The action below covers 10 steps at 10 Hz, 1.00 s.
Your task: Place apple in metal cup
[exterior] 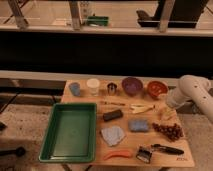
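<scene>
The metal cup [112, 89] is small and shiny and stands in the back row of the wooden table [90, 162], between the white cup [93, 86] and the purple bowl [131, 85]. The apple [166, 115] shows as a small yellowish round shape near the table's right edge, just above the grapes [170, 131], partly covered by the arm's end. My gripper [166, 111] hangs at the end of the white arm, right at the apple, far to the right of the metal cup.
A blue cup [75, 88] stands back left and a red bowl [157, 88] back right. A green tray [70, 131] fills the left side. A black block [112, 115], two cloths [138, 125], a carrot [117, 155] and a black-handled tool [161, 149] lie in the middle and front.
</scene>
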Motion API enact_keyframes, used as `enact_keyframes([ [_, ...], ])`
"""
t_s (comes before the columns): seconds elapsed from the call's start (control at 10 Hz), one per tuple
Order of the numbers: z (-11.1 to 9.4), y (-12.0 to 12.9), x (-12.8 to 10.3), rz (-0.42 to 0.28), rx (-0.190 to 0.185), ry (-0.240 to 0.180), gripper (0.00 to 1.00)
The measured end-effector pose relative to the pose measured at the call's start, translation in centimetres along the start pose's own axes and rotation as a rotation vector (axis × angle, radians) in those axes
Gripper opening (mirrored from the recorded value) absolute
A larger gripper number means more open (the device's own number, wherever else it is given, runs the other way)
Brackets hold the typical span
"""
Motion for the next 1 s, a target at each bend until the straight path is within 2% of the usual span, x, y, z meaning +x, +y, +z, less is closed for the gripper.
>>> enact_keyframes([
  [0.1,0.7,-1.0,-0.8,-0.012,0.004,0.011,0.80],
  [0.2,1.0,-1.3,-0.7,-0.009,0.004,0.019,0.80],
  [0.6,0.7,-1.2,2.9,0.054,0.026,0.037,0.80],
  [1.0,1.1,-0.7,4.3,0.097,0.028,0.039,0.80],
])
